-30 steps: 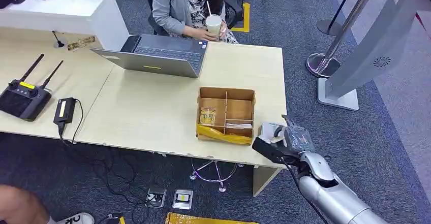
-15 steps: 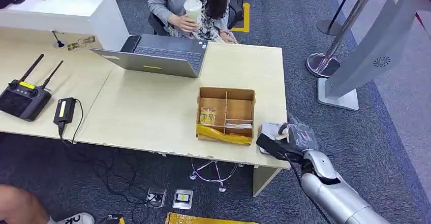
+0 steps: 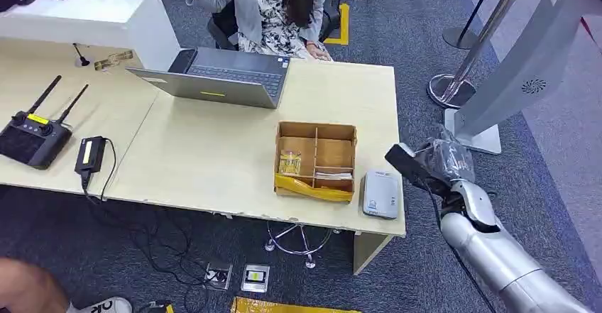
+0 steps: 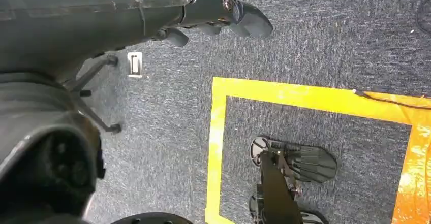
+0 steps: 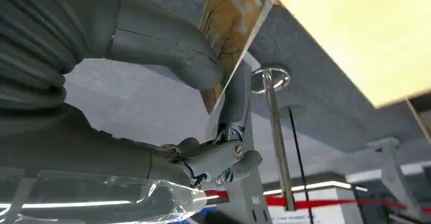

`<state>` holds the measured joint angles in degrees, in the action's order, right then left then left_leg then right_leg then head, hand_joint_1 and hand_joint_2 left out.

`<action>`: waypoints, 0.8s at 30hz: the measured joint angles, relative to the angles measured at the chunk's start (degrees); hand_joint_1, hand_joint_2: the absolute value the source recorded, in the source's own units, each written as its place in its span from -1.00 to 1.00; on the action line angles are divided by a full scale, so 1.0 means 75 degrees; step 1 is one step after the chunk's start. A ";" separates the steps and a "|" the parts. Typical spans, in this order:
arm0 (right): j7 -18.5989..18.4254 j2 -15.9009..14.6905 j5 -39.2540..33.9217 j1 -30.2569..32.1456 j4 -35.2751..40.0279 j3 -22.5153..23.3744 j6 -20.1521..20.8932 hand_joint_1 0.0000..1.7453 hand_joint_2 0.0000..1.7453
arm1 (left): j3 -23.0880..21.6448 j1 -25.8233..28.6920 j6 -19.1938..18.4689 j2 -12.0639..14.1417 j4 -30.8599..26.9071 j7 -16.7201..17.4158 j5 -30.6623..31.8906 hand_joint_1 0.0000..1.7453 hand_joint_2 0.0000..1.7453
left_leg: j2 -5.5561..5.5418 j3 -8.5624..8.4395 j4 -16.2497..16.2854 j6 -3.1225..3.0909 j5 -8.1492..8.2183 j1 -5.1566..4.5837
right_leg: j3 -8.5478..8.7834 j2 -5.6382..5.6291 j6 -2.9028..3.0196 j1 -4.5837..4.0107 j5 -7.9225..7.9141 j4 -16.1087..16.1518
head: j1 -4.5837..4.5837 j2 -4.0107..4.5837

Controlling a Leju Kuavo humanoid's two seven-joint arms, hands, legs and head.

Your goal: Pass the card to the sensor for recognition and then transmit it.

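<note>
We are reading almost no legible writing here: the small grey rectangular sensor box [image 3: 381, 194] carries a dark mark near its far edge, too small to make out, and the black remote controller with two antennas [image 3: 33, 133] is showing a yellow label we cannot read. A shoe at the bottom edge of the head view is bearing the letters "OK" [image 3: 103, 305].

We are seeing the right hand [image 3: 434, 161] raised off the pale wooden surface [image 3: 213, 150], hovering beyond its right edge and just past the sensor box, apart from it. In the right wrist view the thick grey thumb [image 5: 167, 49] is pressing on a thin card with a brownish printed face [image 5: 231, 28], and the darker fingers [image 5: 231, 107] are closing on its other side, so the hand is pinching the card edge-on. A clear plastic wrap is covering the hand.

The sensor box is lying flat near the surface's right front corner, just beside the brown cardboard box with dividers [image 3: 316, 159], which is wrapped with yellow tape along its front.

The left hand [image 4: 223, 13] is hanging over blue carpet marked with yellow tape lines [image 4: 305, 94]; its fingers are lying partly curled with nothing in them.

A grey open laptop [image 3: 220, 77] is sitting farther back, with a seated person [image 3: 266, 8] behind it.
</note>
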<state>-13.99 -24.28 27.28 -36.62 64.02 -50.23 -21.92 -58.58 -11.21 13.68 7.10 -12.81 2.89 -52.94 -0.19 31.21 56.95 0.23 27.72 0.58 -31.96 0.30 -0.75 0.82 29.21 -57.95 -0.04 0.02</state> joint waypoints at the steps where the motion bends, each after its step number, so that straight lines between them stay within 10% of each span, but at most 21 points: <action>1: -0.0044 -0.0041 -0.0047 -0.0074 0.0118 0.0068 0.0041 1.00 1.00 | 0.0000 0.0000 0.0000 0.0000 0.0000 0.0000 0.0000 -1.00 -1.00 | 0.0000 0.0000 0.0000 0.0000 0.0000 0.0000 | 0.0000 0.0000 0.0000 0.0000 0.0000 0.0000 | -0.0003 0.0000; 11: -0.0193 -0.0079 -0.0041 -0.0983 0.0892 0.0371 0.0679 1.00 1.00 | 0.0000 -0.0052 -0.0038 -0.0009 0.0000 0.0003 0.0087 -1.00 -1.00 | 0.0000 0.0003 -0.0001 0.0000 0.0000 0.0001 | 0.0000 -0.0001 0.0000 -0.0002 0.0000 -0.0003 | 0.0000 0.0000; 24: 0.0361 0.1195 0.0041 -0.1887 0.0367 -0.0058 0.1000 1.00 1.00 | -0.0003 -0.0259 -0.0146 -0.0122 -0.0006 0.0163 0.0225 -1.00 -1.00 | -0.0004 0.0014 -0.0001 0.0001 -0.0002 0.0007 | -0.0006 0.0005 0.0001 -0.0008 0.0001 -0.0004 | -0.0003 0.0000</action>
<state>-11.28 -15.32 27.58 -50.77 66.77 -50.67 -14.43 -58.60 -13.15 12.59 6.19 -12.85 4.11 -51.25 -0.22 31.31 56.94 0.24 27.71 0.63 -32.00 0.34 -0.74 0.75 29.22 -57.98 -0.07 0.02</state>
